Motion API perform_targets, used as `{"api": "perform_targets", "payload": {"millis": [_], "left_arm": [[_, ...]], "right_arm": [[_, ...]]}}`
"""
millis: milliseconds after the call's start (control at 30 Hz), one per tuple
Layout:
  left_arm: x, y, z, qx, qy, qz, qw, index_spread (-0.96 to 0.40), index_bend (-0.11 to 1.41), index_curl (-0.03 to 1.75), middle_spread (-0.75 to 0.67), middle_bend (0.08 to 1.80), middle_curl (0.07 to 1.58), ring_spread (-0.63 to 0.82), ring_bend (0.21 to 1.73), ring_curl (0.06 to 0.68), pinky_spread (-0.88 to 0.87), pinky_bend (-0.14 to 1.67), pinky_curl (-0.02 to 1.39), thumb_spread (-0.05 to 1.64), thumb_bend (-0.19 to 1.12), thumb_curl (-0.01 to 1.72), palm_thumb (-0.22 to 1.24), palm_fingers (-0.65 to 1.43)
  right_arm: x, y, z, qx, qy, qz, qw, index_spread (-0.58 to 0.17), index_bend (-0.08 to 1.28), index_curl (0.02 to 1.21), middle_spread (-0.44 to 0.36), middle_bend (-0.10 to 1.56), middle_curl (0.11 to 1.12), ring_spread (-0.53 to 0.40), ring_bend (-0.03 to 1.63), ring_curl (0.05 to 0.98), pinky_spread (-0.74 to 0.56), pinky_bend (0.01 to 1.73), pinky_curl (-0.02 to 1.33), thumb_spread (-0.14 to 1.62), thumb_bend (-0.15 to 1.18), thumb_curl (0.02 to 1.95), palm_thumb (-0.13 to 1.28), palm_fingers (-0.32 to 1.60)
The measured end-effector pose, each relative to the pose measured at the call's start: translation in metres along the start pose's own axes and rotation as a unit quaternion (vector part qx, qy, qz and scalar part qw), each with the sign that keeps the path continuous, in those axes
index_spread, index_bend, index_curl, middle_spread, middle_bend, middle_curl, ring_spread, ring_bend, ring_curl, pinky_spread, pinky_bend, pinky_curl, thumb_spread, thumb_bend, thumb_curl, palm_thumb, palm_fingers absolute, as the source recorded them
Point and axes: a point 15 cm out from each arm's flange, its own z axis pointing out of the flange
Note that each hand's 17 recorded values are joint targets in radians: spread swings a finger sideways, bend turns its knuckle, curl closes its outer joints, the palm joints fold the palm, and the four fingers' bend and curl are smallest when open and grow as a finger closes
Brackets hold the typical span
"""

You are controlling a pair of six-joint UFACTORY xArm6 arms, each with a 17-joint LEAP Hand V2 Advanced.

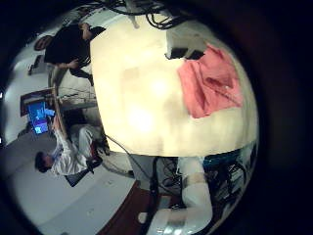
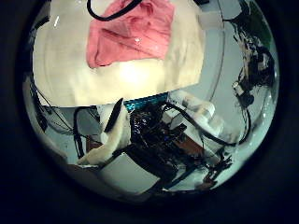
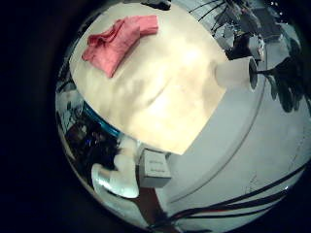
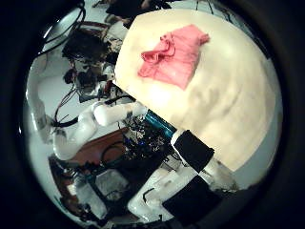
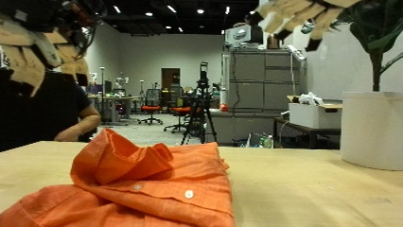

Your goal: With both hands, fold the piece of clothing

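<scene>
An orange piece of clothing (image 5: 151, 184) with buttons lies crumpled on the light wooden table (image 5: 327, 189), one part bunched up into a peak. Neither hand touches it. My left hand (image 5: 38, 38) hangs high over the table on one side of the garment, and my right hand (image 5: 303, 14) hangs high on the other side, its fingers relaxed and holding nothing. From the palms the garment looks small and far off: left little finger side (image 1: 210, 83), left thumb side (image 2: 131, 33), right little finger side (image 3: 117, 41), right thumb side (image 4: 172, 55).
A large white plant pot (image 5: 372, 128) stands on the table at its edge on my right hand's side and also shows in the right little finger side view as the same pot (image 3: 233, 71). Bare tabletop (image 3: 165, 97) stretches between the garment and that edge.
</scene>
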Motion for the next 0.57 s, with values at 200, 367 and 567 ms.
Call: {"api": "perform_targets", "payload": {"millis": [200,367,567], "left_arm": [[0.01,-0.001,0.002,0.007,0.021,-0.013,0.9997,0.17,0.15,0.25,0.29,0.25,0.35,0.42,0.65,0.205,0.29,0.48,0.31,1.1,-0.02,0.32,0.51,0.05],[0.002,-0.004,-0.002,0.026,0.066,-0.046,0.9964,0.16,0.15,0.25,0.29,0.26,0.35,0.41,0.65,0.204,0.29,0.48,0.31,1.1,-0.02,0.32,0.52,0.06],[-0.004,-0.003,-0.005,0.036,0.097,-0.07,0.9922,0.15,0.14,0.25,0.24,0.3,0.36,0.39,0.64,0.201,0.28,0.47,0.3,1.09,-0.02,0.33,0.55,0.08]], "right_arm": [[0.013,0.005,0.005,-0.007,0.011,0.028,1.0,-0.393,0.19,0.34,0.079,0.18,0.31,0.254,0.32,0.221,0.43,0.38,0.3,1.23,-0.02,0.33,0.65,0.06],[-0.004,0.001,0.005,-0.01,0.014,0.012,1.0,-0.392,0.19,0.34,0.082,0.18,0.3,0.261,0.29,0.221,0.42,0.36,0.3,1.23,-0.02,0.31,0.65,0.07],[-0.007,0.003,0.004,-0.008,0.012,0.013,1.0,-0.387,0.18,0.33,0.083,0.18,0.3,0.264,0.26,0.222,0.42,0.35,0.3,1.23,-0.02,0.3,0.64,0.08]]}}
